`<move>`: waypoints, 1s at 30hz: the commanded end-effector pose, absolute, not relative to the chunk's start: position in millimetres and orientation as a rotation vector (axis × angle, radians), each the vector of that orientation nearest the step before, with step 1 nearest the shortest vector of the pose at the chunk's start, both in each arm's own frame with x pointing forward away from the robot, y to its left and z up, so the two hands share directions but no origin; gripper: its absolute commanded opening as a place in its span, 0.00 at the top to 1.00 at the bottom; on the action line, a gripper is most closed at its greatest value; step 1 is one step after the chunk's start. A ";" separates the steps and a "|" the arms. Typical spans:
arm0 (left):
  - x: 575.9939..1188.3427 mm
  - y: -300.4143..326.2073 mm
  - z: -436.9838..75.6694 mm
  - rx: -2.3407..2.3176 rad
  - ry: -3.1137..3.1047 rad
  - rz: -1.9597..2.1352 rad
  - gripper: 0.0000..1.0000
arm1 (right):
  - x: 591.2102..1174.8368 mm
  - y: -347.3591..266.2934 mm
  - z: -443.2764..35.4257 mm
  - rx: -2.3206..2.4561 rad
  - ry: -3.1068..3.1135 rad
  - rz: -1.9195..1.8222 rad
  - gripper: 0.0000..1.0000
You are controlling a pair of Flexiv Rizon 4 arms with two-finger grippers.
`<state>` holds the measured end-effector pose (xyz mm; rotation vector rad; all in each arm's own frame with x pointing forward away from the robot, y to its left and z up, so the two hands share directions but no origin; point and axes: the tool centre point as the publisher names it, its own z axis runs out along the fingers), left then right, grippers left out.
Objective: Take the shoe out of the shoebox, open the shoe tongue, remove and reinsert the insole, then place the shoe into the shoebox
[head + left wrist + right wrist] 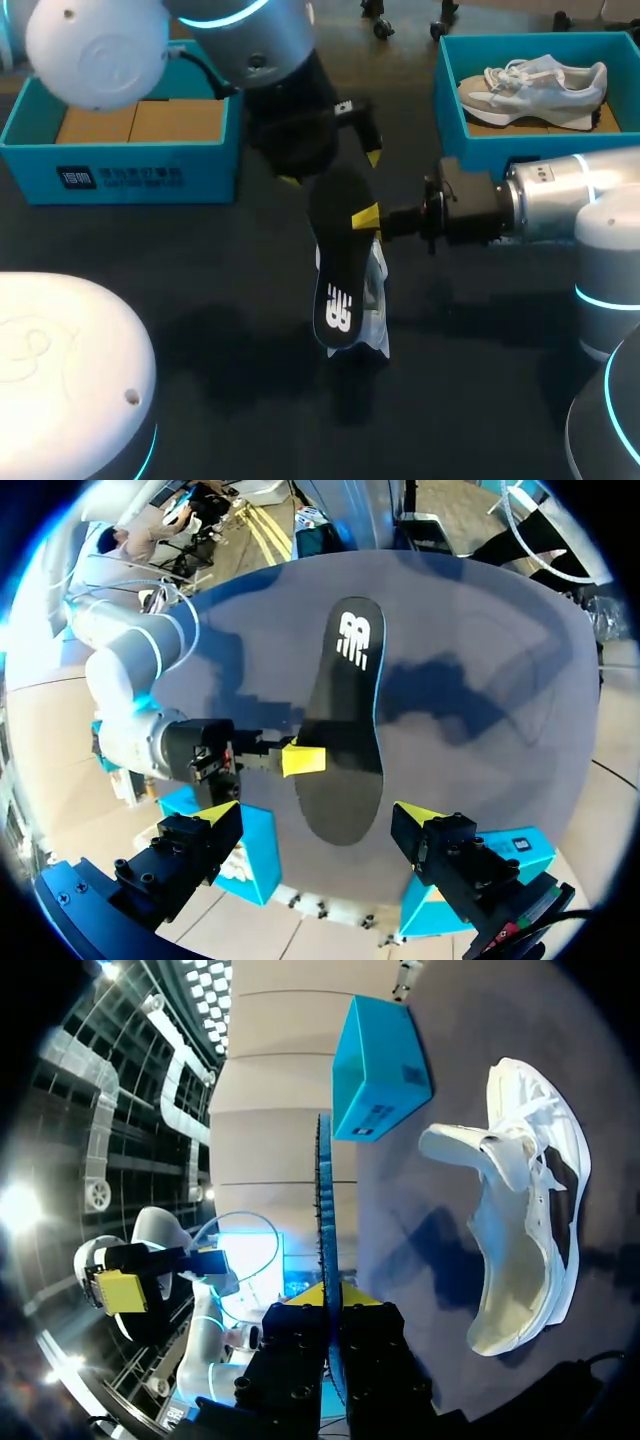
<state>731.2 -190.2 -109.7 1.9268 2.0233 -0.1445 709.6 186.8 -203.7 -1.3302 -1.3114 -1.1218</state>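
The right end effector (368, 218) pinches the black insole (335, 275) by one long edge, holding it just above the white shoe (530, 1230). The left end effector (318, 815) hangs spread wide over the insole's broad end, touching nothing. The shoe rests on the dark worktop (200, 300) with its tongue pulled open. A blue shoebox (120, 175) stands well beyond the shoe. Reinsertion looks next. It would go best with the toe end tipped down into the shoe's opening, the free end effector steadying the shoe, and the insole slid forward flat rather than buckled.
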 end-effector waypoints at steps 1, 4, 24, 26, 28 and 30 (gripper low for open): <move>732.3 -193.0 -108.4 1.944 2.047 -0.108 0.00 | 708.9 188.4 -200.8 -1.343 -1.320 -1.112 1.00; 731.9 -192.3 -109.2 1.953 2.048 -0.106 0.00 | 708.8 187.7 -200.3 -1.347 -1.324 -1.105 1.00; 733.2 -189.2 -123.5 2.084 2.099 -0.036 0.00 | 710.1 190.7 -198.6 -1.334 -1.349 -1.065 1.00; 733.7 -190.5 -124.9 2.085 2.099 -0.032 0.00 | 710.1 191.2 -198.4 -1.332 -1.351 -1.065 1.00; 734.3 -192.7 -127.1 2.085 2.100 -0.029 0.00 | 710.3 191.7 -198.4 -1.329 -1.353 -1.066 1.00; 734.4 -194.8 -128.2 2.088 2.102 -0.023 0.00 | 710.6 192.1 -198.5 -1.328 -1.353 -1.067 1.00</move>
